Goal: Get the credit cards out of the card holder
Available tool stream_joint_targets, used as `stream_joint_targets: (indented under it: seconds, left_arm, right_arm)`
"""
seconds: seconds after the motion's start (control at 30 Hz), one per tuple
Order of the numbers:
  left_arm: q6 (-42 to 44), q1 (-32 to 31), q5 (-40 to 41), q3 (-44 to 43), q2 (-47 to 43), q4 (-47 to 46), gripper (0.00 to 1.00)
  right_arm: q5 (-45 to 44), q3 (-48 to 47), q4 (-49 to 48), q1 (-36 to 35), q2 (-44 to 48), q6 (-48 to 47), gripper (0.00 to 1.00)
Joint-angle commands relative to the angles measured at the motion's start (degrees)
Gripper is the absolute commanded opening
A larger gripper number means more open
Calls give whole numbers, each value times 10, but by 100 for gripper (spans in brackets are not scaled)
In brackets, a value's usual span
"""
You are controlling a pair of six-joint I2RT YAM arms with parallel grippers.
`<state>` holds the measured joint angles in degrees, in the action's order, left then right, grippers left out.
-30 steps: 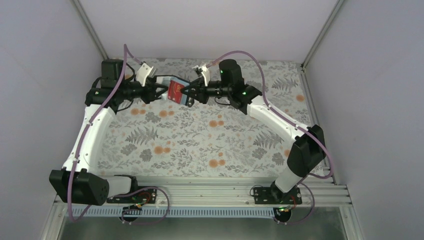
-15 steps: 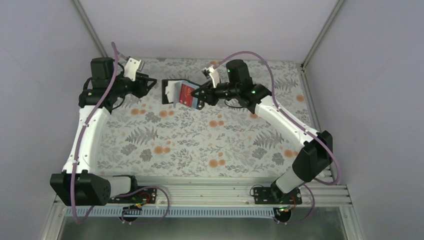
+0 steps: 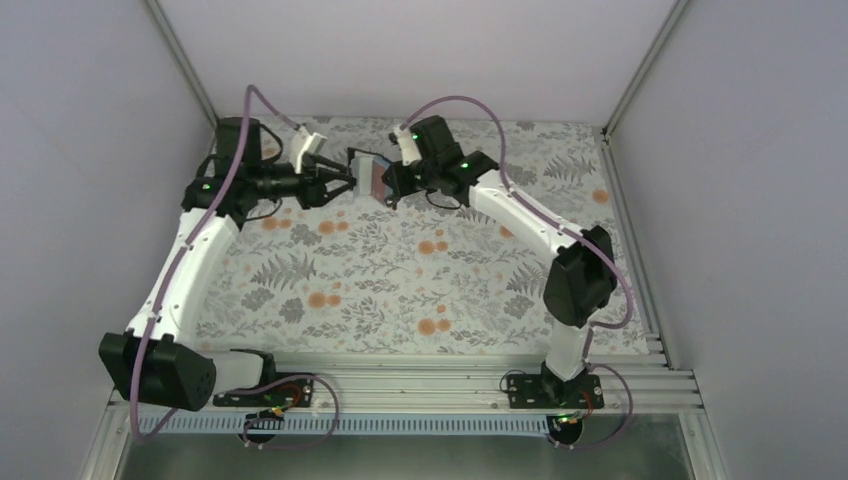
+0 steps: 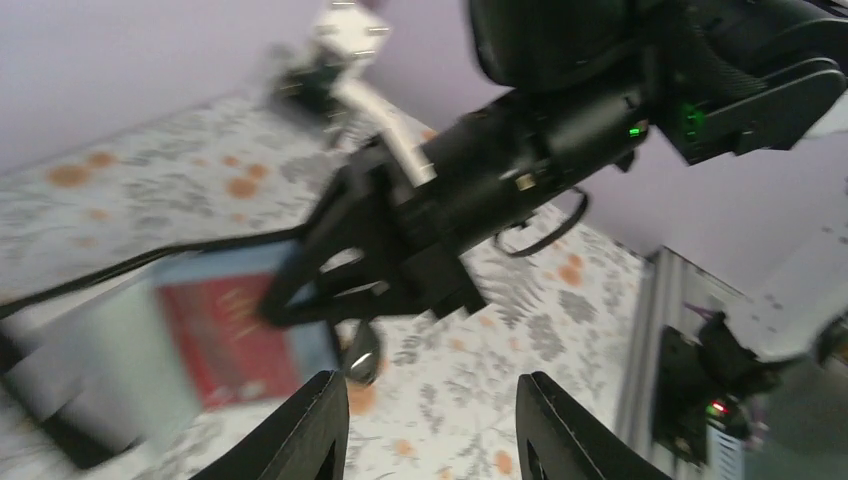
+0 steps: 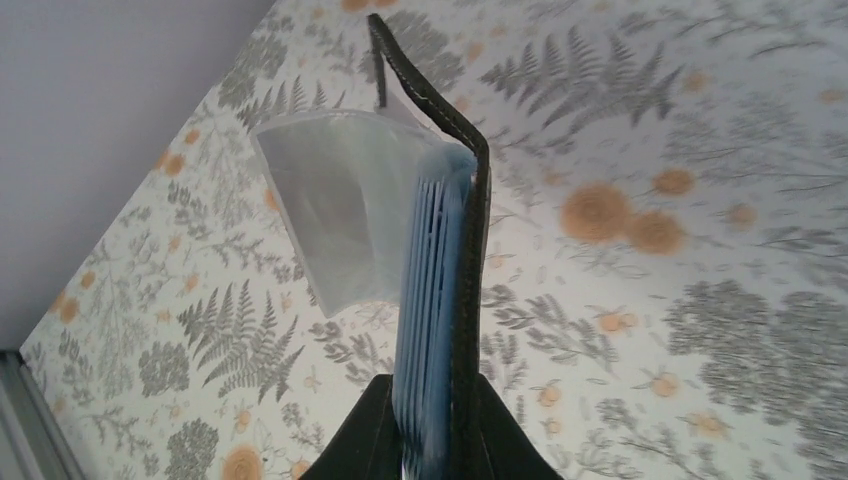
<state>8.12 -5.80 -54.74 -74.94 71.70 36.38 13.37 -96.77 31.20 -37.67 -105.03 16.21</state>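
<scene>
My left gripper (image 4: 432, 440) has swung back in, jaws spread and empty, with the red card (image 4: 235, 335) just ahead of them. The right gripper (image 5: 432, 430) stays pinched on the card holder (image 5: 465, 250), so that card isn't out yet.

The table (image 3: 330, 262) is spread, right out to the pale walls, with a light cloth (image 3: 480, 300) printed with grey ferns and small orange blossoms, and a ribbed metal rail (image 3: 420, 386) lies along its near edge.
</scene>
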Motion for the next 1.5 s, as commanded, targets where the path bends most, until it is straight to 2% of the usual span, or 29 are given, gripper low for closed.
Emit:
stream_joint_targets:
  seconds: [0.0,0.13,0.4,0.53,0.63,1.07,1.17,1.3,1.4,1.47]
  left_arm:
    - [-24,-53,-40,25,32,-34,43]
    - [-64,-50,-12,38,48,-65,32]
    - [-48,-40,60,45,31,-57,31]
    - [-39,-36,137,42,26,-51,32]
    - [-26,-35,153,41,23,-44,33]
    - [35,-48,-29,43,11,-13,38]
    - [54,-59,-53,39,11,3,31]
    - [67,-67,-61,35,14,12,14]
    - [83,-69,-97,25,16,29,5]
    - [95,-70,-129,18,15,41,3]
  right_arm:
    - [13,-46,-3,-33,-14,14,4]
    - [142,-15,-58,-30,6,0,4]
    - [277,57,-129,-8,57,-16,4]
    - [292,78,-132,-4,85,-46,4]
    - [303,95,-140,3,113,-59,4]
    - [375,109,-157,6,153,-117,4]
    - [361,107,-166,8,154,-109,4]
    - [371,106,-191,8,153,-100,4]
    - [371,102,-196,8,151,-100,4]
    - [375,102,-195,9,149,-105,4]
